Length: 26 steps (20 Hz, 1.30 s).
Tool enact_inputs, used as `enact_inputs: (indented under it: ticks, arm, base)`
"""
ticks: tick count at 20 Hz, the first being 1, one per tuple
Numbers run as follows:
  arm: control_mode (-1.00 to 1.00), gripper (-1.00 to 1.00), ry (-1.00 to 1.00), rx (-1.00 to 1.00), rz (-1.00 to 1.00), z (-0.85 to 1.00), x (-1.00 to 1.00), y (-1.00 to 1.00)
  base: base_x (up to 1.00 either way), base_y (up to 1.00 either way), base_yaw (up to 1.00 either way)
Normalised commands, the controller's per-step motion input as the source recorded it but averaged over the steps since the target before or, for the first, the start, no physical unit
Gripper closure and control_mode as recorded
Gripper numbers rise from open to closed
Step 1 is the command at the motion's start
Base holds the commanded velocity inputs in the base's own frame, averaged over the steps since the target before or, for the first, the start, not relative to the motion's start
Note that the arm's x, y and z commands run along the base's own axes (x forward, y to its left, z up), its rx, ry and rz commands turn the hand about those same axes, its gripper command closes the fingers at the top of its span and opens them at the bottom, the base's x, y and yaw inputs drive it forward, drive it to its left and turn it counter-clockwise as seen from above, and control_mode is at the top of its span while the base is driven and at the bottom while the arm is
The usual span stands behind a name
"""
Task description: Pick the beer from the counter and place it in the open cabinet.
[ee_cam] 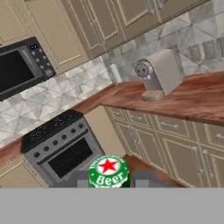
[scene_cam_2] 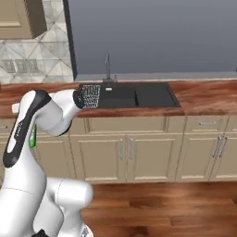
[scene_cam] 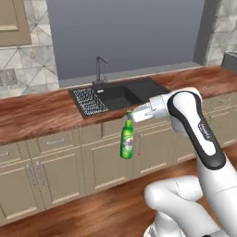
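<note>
**Bottle held by the neck, clear of the counter, ready to be carried to the cabinet**

Everything here is placed relative to the sink, the black basin set into the counter. Left of the sink in the left base view, the reddish wood runs bare toward the tiled wall, so nothing there blocks a swing that way; a corner of a tan wall cabinet hangs above that stretch, though whether it is the open cabinet cannot be told from here. In front of the sink and below the counter's edge, the beer hangs upright in the air before the beige drawer fronts, touching no surface; it is lifted off the wood so it can travel freely. The gripper is clamped on the bottle's slim neck just under the cap, reaching in sideways from the right; I judge that a neck grip lets the body hang plumb and keeps the base free for setting down on a shelf. In the hand view the green cap sits between the two fingertips. Right of the sink the white arm folds back toward its base, keeping the load close; the pick looks done, the placing not yet.
</note>
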Motion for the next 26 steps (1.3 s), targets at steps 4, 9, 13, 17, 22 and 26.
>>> enact_inputs:
  ticks: [4,9,13,17,22,26]
  arm:
    - [1.0,1.0,0.0,0.0,0.0,0.0,0.0,0.0]
    - [1.0,1.0,0.0,0.0,0.0,0.0,0.0,0.0]
    - [1.0,1.0,0.0,0.0,0.0,0.0,0.0,0.0]
    - [1.0,1.0,0.0,0.0,0.0,0.0,0.0,0.0]
    - [1.0,1.0,0.0,0.0,0.0,0.0,0.0,0.0]
    - [1.0,1.0,0.0,0.0,0.0,0.0,0.0,0.0]
  base:
    - [-0.07,-0.42,0.64]
    - [-0.02,-0.3,0.69]
    - [0.0,-0.25,0.7]
    - [0.0,-0.24,0.69]
    - [0.0,-0.25,0.67]
    - [0.0,-0.27,0.65]
